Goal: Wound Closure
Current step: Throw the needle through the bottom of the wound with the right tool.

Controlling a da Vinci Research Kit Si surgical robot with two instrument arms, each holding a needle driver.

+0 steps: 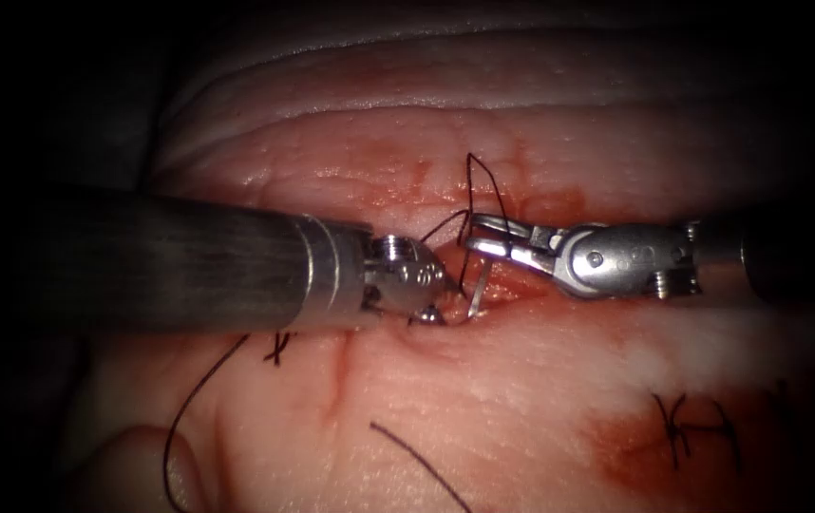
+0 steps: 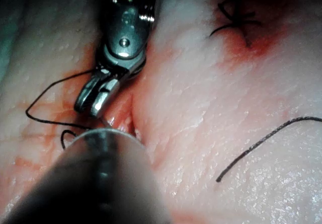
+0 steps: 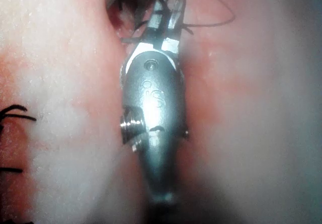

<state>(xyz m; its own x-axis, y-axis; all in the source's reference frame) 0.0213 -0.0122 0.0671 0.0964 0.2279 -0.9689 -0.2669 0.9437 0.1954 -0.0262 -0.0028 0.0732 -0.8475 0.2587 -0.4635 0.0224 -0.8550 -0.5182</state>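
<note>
The cut [image 1: 512, 285] runs across the tissue [image 1: 483, 399], wet with red fluid. My left tool [image 1: 431, 294] comes in from the left, its tip down at the cut's near edge; what it holds is hidden. The needle [image 1: 477, 293] is a short silver length standing up out of the cut, just right of that tip. My right tool [image 1: 480, 234] reaches in from the right above the needle with its jaws a little apart. Dark thread [image 1: 483, 180] loops up from its tips over the far side. The right tool [image 2: 95, 99] [image 3: 168, 12] hovers over the cut with nothing clamped.
A tied stitch [image 1: 279, 348] sits below the left shaft, and two more [image 1: 685, 427] lie at the near right on a red patch. A long thread [image 1: 189, 418] curves down at the near left. A loose end [image 1: 422, 461] lies on the near tissue.
</note>
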